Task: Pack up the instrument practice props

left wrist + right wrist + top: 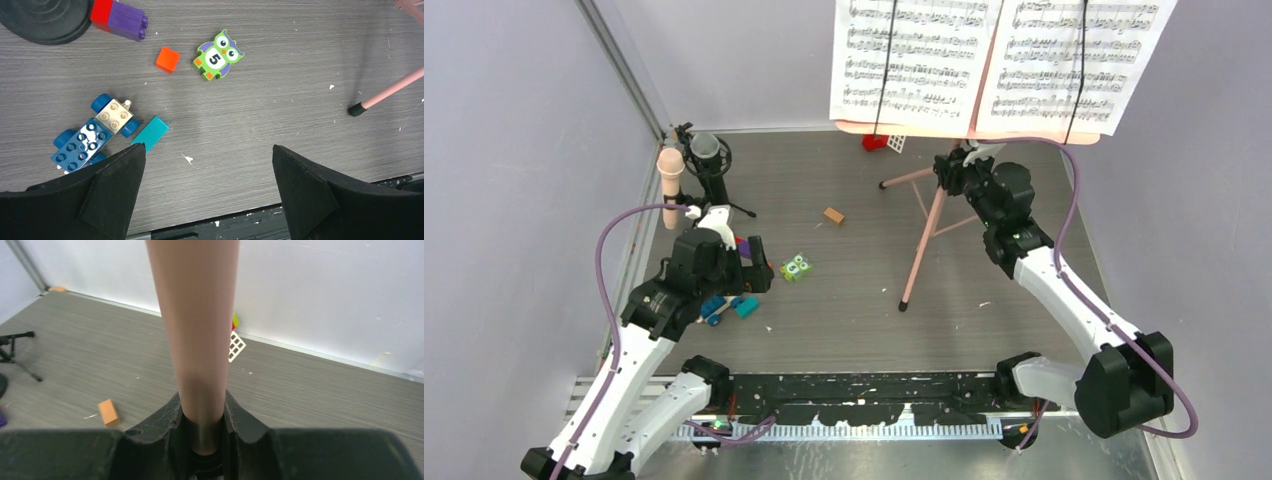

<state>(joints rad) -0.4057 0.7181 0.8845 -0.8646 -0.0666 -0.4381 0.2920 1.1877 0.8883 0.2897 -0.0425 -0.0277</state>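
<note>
Well, the pink music stand (925, 240) stands on the bench (854, 320), its pole squeezed tight between the right fingers (949, 170), with white sheet-music pages (919, 60) up above them. The microphone (670, 172) stands near the left fingers (754, 272), which are spread wide over small toy blocks (85, 140).

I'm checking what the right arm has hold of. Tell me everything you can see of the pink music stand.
The pink music stand stands on the grey table on three thin splayed legs, the nearest tipped with a black cap. Its desk carries two white sheet-music pages behind black holding wires. The right gripper is shut on its smooth pole, just above the legs.
</note>
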